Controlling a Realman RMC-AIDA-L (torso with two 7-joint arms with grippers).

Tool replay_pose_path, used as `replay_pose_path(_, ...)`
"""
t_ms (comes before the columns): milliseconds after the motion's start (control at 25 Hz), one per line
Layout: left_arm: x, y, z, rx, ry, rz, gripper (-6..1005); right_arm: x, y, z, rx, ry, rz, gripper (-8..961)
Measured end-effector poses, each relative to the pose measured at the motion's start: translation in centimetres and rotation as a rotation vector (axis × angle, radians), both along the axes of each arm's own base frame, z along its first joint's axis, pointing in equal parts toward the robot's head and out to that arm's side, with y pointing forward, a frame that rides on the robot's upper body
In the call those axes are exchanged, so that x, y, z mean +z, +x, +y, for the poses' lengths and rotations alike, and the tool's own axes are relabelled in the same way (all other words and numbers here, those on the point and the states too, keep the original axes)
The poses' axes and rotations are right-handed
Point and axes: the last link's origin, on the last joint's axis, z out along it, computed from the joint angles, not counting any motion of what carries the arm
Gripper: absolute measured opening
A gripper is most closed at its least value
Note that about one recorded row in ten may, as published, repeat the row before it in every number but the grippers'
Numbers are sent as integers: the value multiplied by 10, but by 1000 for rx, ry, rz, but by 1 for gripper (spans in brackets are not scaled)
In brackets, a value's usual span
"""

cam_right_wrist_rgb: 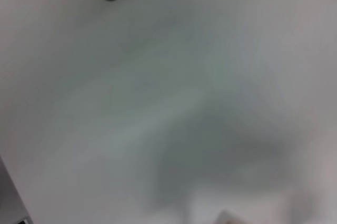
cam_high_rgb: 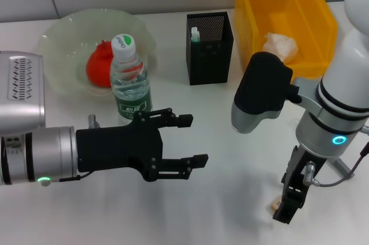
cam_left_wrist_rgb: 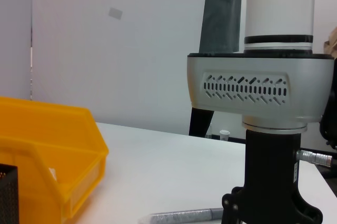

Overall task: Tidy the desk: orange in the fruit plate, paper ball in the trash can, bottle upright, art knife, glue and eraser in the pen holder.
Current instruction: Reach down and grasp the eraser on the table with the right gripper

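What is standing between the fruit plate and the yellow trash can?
The black mesh pen holder stands between the fruit plate and the trash can; the head view shows it.

On the table [cam_high_rgb: 190, 106], the orange [cam_high_rgb: 99, 67] lies in the plate [cam_high_rgb: 63, 37] at far left, the bottle [cam_high_rgb: 130, 80] just before it. The holder [cam_high_rgb: 210, 49] stands mid-back, left of the bin [cam_high_rgb: 311, 20], which holds the paper ball [cam_high_rgb: 281, 45].
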Motion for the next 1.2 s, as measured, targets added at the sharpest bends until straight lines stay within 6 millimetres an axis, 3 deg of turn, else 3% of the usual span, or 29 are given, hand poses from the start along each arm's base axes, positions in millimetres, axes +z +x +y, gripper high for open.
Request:
replay_pose_path(680,-1,-2,-1,-2,1,2,808,-4,-3,0,12,-2,-13,786)
replay_pose_path(1200,-1,-2,-1,0,0,2,808,-7,-2,-3,11,-16,-29,643)
